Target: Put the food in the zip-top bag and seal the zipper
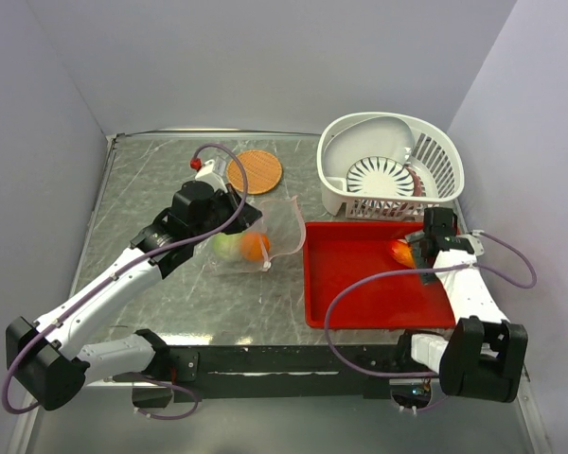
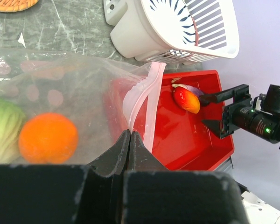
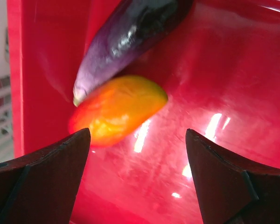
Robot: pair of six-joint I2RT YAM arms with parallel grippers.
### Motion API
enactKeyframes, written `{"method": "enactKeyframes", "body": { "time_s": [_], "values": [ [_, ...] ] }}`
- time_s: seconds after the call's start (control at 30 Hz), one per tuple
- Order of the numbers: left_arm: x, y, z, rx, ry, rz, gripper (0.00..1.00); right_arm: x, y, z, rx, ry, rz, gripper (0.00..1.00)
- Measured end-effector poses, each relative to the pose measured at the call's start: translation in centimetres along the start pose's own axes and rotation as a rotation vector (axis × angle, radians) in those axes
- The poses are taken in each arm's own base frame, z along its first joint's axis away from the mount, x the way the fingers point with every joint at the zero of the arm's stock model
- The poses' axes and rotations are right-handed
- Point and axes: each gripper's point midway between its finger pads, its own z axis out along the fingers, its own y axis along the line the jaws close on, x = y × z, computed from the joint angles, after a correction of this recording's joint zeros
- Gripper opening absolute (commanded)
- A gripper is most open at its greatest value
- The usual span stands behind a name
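Red tray [image 3: 233,70] holds a purple eggplant [image 3: 126,37] (hidden overhead) beside orange-red fruit [image 3: 116,109].

Above the black rail [image 1: 293,361], left arm [image 1: 104,288] and right arm [image 1: 473,293] have white links, black joints, a lilac cable [image 1: 327,326] each and black wedge fingers [image 3: 46,182]

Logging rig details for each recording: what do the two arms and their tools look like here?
Both the left arm and right arm have white links with black joints, and a mauve cable loops loosely along each. The left tool and right tool have black wedge-shaped fingers. A small red knob sits by the left wrist.
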Motion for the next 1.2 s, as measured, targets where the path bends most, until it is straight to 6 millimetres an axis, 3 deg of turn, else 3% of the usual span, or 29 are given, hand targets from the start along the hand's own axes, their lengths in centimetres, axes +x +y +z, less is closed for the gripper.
{"method": "enactKeyframes", "body": {
  "time_s": [0.17,0.47,0.57,0.63,0.77,0.87,0.9,1.0,1.2],
  "values": [
    [0.0,0.0,0.0,0.000,0.000,0.002,0.01,-0.6,0.8,1.4,-0.010,-0.001,0.072,0.89],
    [0.0,0.0,0.0,0.000,0.000,0.003,0.01,0.3,1.5,3.6,-0.009,0.035,0.096,0.83],
    [0.0,0.0,0.0,0.001,0.000,0.002,0.01,0.3,1.9,3.9,-0.019,0.036,0.096,0.74],
    [0.0,0.0,0.0,0.001,0.001,0.002,0.01,0.3,2.1,4.0,-0.030,0.036,0.096,0.62],
    [0.0,0.0,0.0,0.002,0.002,0.002,0.01,0.1,2.7,4.1,-0.057,0.029,0.081,0.58],
    [0.1,-0.1,0.0,0.004,0.004,0.002,0.01,0.0,2.9,4.1,-0.069,0.024,0.066,0.44],
    [0.1,-0.1,0.0,0.005,0.005,0.002,0.01,0.0,3.0,4.2,-0.073,0.024,0.058,0.34],
    [0.1,-0.1,0.0,0.005,0.006,0.002,0.01,0.1,3.0,4.2,-0.084,0.025,0.037,0.22],
    [0.1,0.0,0.0,0.004,0.007,0.002,0.01,0.5,3.6,2.1,-0.165,0.039,-0.038,0.10]
  ]
}}
